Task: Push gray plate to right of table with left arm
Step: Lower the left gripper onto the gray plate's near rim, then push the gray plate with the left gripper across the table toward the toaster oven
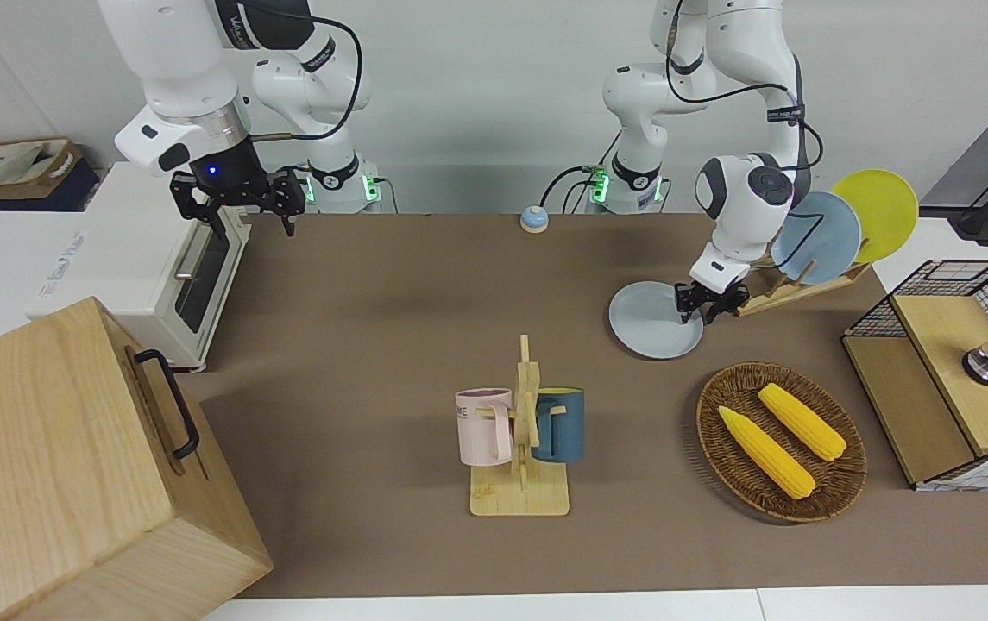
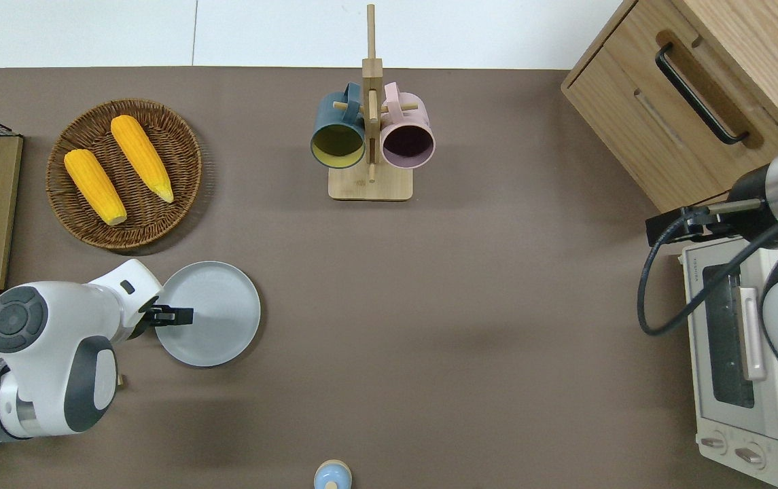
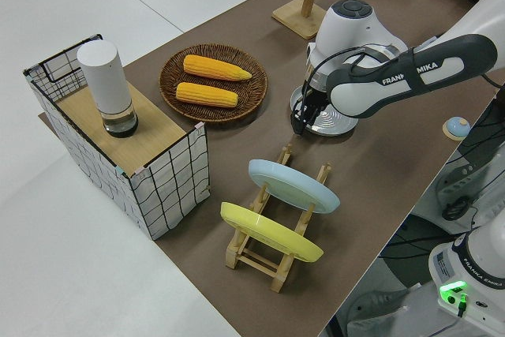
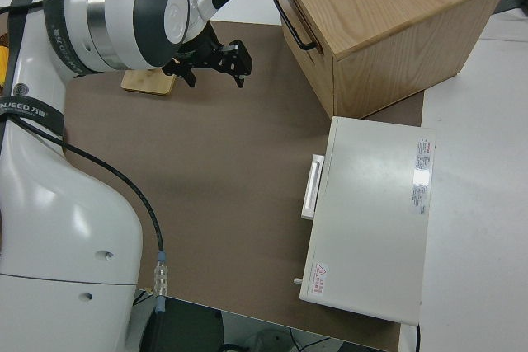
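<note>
Left end effector (image 2: 174, 315), low at the lower left of the overhead frame with finger spread I cannot tell, should probably stay down and close its fingers on the near rim of the gray plate (image 2: 215, 322) on the table (image 2: 470, 285) to grip it.

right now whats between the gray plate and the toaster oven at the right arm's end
Nothing: in the overhead view, bare brown table runs from the gray plate to the toaster oven. The left gripper is at the plate's opposite edge.
</note>
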